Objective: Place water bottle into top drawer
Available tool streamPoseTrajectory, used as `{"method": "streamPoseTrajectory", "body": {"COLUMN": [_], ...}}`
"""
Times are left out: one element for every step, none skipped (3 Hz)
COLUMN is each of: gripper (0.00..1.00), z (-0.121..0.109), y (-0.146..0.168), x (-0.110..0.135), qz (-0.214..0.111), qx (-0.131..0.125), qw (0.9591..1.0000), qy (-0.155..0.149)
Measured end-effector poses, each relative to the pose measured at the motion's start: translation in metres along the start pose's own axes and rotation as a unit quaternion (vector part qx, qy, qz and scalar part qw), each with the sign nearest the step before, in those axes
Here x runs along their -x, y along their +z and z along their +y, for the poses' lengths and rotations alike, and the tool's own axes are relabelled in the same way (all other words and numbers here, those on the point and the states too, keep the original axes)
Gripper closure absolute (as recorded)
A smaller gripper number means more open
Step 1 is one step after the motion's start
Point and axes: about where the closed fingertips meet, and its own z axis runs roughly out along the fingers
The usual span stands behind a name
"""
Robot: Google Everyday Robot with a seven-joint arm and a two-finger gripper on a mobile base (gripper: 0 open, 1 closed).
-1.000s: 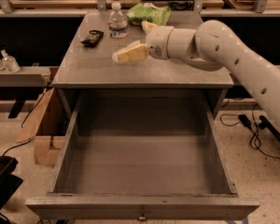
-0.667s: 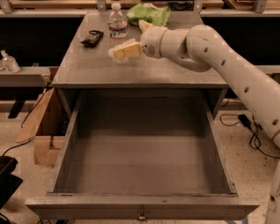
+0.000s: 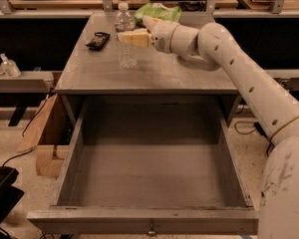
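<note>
One water bottle (image 3: 124, 55) stands on the surface (image 3: 159, 73) above the open top drawer (image 3: 139, 221). The gripper (image 3: 133, 38) is at its middle; grasping or not, I cannot tell.

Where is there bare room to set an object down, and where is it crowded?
Bare: the whole floor of the top drawer, between its walls, and the front strip of the table, from the water bottle to the front edge. Crowded: the back of the table, where the bottle, the end effector beside it, a black item and a green bag cluster.
</note>
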Motion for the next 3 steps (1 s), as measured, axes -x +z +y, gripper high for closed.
{"method": "streamPoseTrajectory", "body": {"gripper": [0.50, 0.73, 0.96], "z": [-0.0067, -0.0048, -0.0026], "y": [0.0060, 0.0082, 0.0109], "x": [0.0084, 0.0090, 0.0090], "qz": [-0.010, -0.010, -0.011], "qx": [0.005, 0.007, 0.009], "qw": [0.9997, 0.9997, 0.9997], "qy": [0.021, 0.021, 0.021]}}
